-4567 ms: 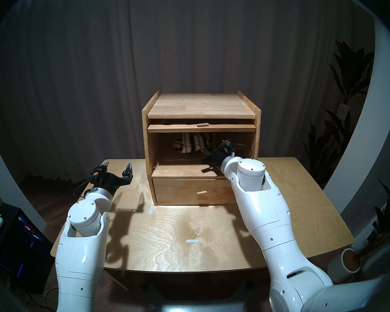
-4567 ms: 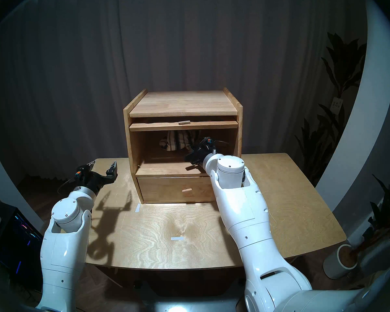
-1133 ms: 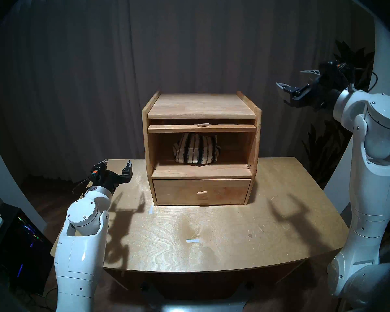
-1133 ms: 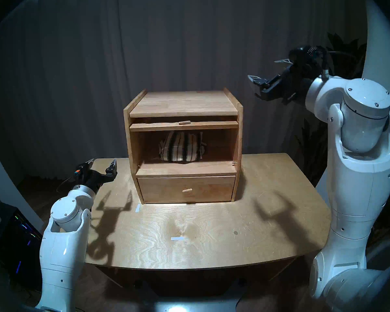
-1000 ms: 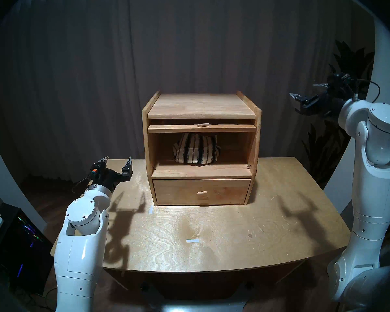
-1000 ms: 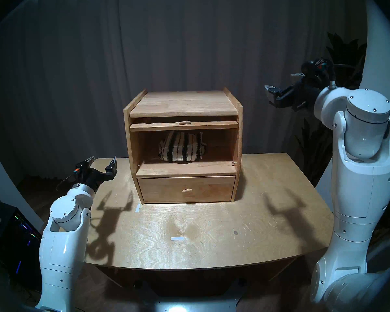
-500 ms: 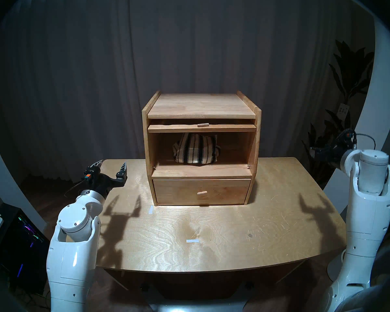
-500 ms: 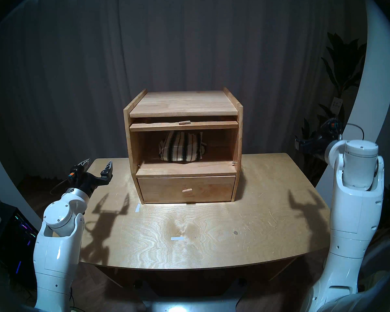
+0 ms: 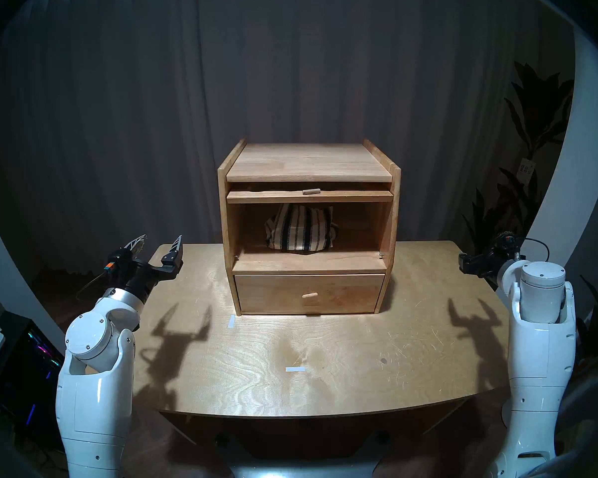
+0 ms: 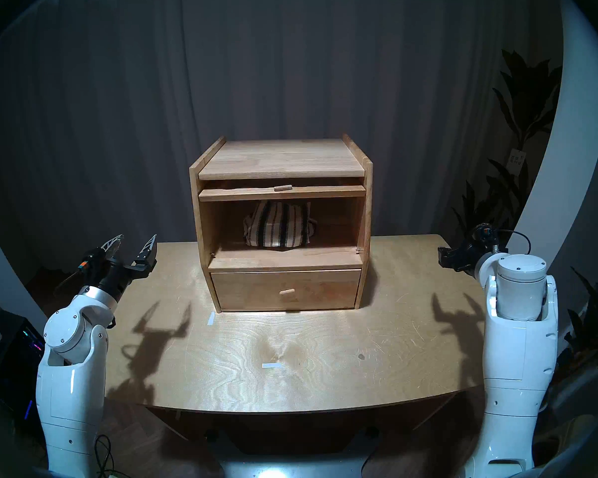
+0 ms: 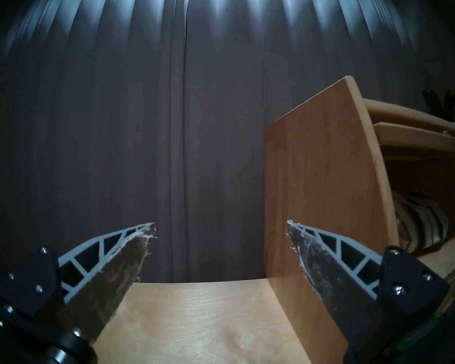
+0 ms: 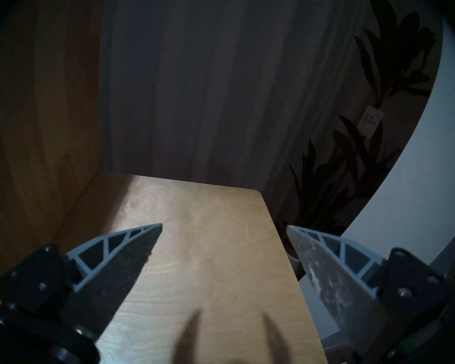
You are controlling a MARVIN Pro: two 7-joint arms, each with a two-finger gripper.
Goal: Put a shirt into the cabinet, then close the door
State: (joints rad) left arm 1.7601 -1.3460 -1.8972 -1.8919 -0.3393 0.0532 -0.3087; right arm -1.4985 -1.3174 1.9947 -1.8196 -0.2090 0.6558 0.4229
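- Dark grey curtains (image 9: 290, 70) fill the back of the room, with a leafy plant (image 9: 532, 129) at the right edge.
- Pale plywood makes the surface (image 9: 325, 356); it carries the cabinet and two small strips of white tape (image 9: 295, 369).
- Standing at the back middle of the surface, the cabinet (image 9: 308, 163) is a light-wood box with one big compartment and a drawer (image 9: 309, 294) below it.
- The door (image 9: 309, 197) is not closed: it lies flat, pushed back under the top board, and only its front edge and its peg handle (image 9: 311, 191) can be seen.
- The shirt (image 9: 299, 232), a cream bundle with dark stripes, rests inside the compartment, toward the back and about in the middle (so the first half of the task looks done).
- The left gripper (image 9: 159, 244) hovers over the left edge of the surface, well apart from the cabinet; its fingers (image 11: 124, 253) are spread wide and hold nothing.
- The right gripper (image 12: 223, 225) hovers over the right side of the surface, also spread wide and empty.
- Risk, as I judge it: both grippers are far from the small peg handle, and a grasp a little off could slip from it, so the door may stay up or drop hard. The shirt seems deep enough not to catch the door.
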